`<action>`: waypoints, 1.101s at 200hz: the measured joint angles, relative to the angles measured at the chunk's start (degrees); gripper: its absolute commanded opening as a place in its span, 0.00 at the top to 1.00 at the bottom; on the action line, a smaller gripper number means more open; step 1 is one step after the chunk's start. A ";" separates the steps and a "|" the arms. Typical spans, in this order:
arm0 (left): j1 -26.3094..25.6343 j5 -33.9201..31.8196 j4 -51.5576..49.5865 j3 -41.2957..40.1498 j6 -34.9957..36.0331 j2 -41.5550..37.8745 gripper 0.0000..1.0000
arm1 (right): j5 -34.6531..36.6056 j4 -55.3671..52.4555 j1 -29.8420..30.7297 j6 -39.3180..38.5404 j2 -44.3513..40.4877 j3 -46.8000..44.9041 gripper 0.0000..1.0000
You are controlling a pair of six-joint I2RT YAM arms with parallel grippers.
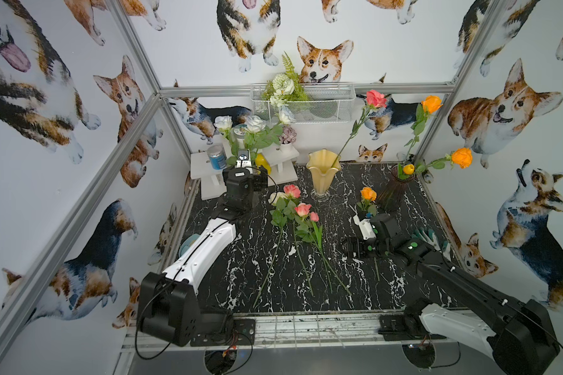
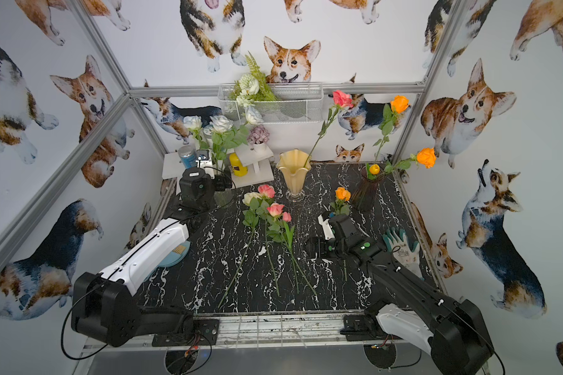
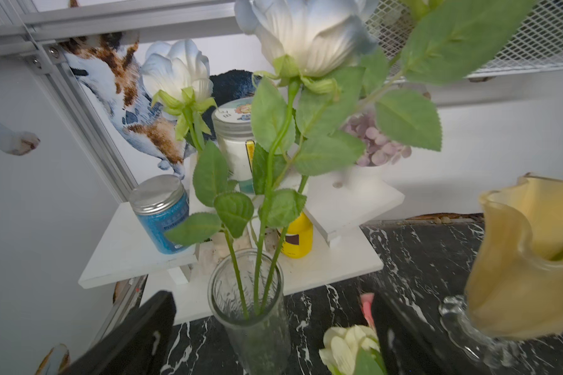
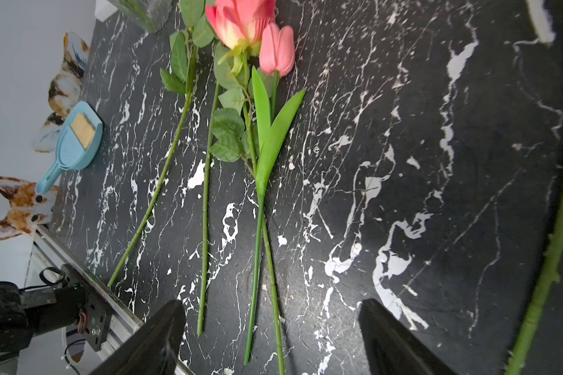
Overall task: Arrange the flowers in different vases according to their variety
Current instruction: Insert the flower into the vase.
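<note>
Clear vase (image 3: 251,311): three white roses (image 3: 306,32), sorted by colour.
Left gripper (image 3: 273,293): wide open, empty, fingers (image 3: 137,334) flanking that vase.
Yellow vase (image 1: 322,175): already holds pink.
Desk (image 1: 241,259): pink tulip (image 4: 277,48), pink roses (image 1: 291,191), a cream rose (image 1: 277,196) and an orange rose (image 1: 368,193) lying loose, unsorted.
Right gripper (image 4: 270,303): open, empty, over the tulip's lower stem, which lies between its fingers; likely next pick.

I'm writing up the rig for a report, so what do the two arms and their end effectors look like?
Left arm and right arm: black joints, white shells, thin black cables, green dot stickers. Left end effector and right end effector: two flat black fingers each.
</note>
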 measured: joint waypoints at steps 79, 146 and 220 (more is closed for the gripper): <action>-0.76 6.64 -13.35 -9.99 -10.32 -12.87 0.00 | 4.79 0.28 13.86 1.09 9.27 0.33 0.32; -0.87 10.25 -18.40 -16.65 -14.29 -18.23 0.00 | 9.31 1.29 20.22 3.91 19.08 5.03 0.53; -0.83 10.23 -20.13 -17.64 -14.88 -19.26 0.00 | 15.13 1.20 22.16 6.23 28.89 9.99 0.58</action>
